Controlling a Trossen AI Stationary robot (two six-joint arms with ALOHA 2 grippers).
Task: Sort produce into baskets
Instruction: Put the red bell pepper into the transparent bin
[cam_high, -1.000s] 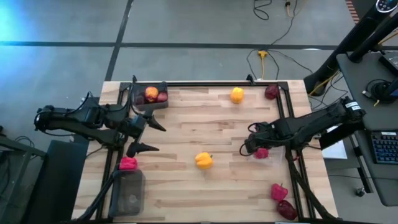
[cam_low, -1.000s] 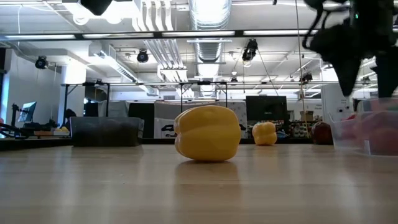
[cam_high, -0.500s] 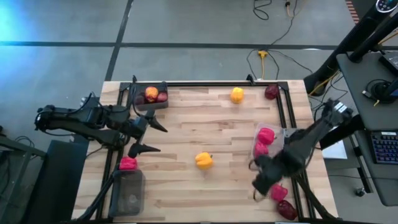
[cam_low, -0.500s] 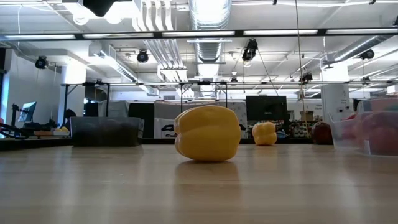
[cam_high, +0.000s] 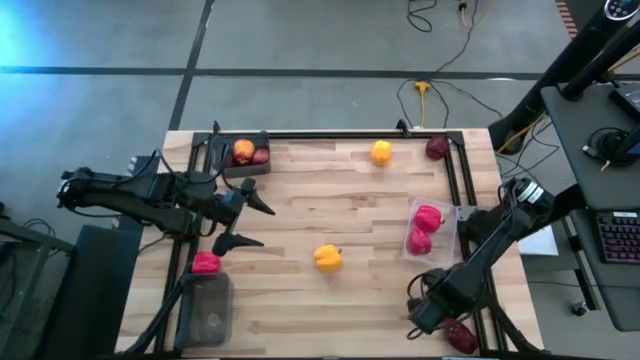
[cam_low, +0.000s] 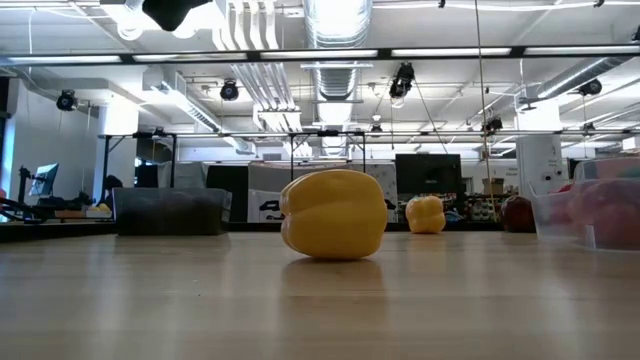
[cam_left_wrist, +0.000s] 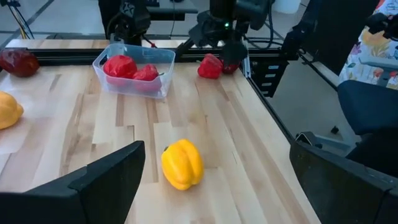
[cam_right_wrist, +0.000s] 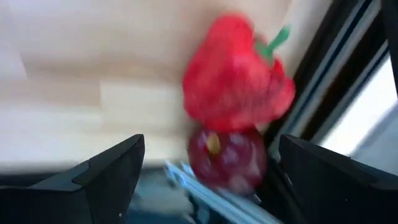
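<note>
My right gripper (cam_high: 421, 317) is open near the table's near right corner. It hovers by a red bell pepper (cam_right_wrist: 236, 74) and a dark red apple (cam_right_wrist: 227, 158) and touches neither. The apple also shows in the high view (cam_high: 463, 338). My left gripper (cam_high: 248, 223) is open and empty at the left, facing a yellow pepper (cam_high: 327, 258) that lies on the table. A clear basket (cam_high: 446, 212) holds two red peppers (cam_high: 424, 229). A dark basket (cam_high: 222, 170) at the far left holds an orange-yellow fruit (cam_high: 243, 150) and apples.
A red pepper (cam_high: 206, 263) lies beside an empty dark basket (cam_high: 207, 310) at the near left. A yellow pepper (cam_high: 381, 152) and a dark apple (cam_high: 437, 148) lie at the far edge. A black frame rail (cam_high: 470, 250) runs along the table's right side.
My right gripper has swung from over the clear basket toward the table's near edge and now stands by the red pepper and apple at the near right corner. The clear basket now shows two red peppers. My left gripper has shifted slightly toward the right.
</note>
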